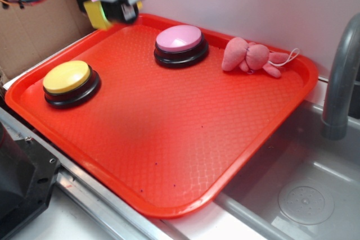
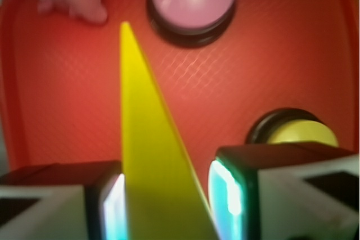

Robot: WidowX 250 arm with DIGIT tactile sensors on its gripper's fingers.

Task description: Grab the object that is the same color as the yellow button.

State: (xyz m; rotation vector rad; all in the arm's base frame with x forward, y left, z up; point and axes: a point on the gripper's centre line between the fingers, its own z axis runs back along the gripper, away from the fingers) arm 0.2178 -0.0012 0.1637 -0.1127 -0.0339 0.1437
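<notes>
While my gripper hangs above the far left corner of the red tray, I see its fingers pinching the yellow wedge, lifted clear of the surface. The yellow button sits below on the tray's left, the pink button and a pink plush toy farther right.

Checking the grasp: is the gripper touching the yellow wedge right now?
Touching. The wrist view shows the yellow wedge between the gripper fingers, left pad against it.
</notes>
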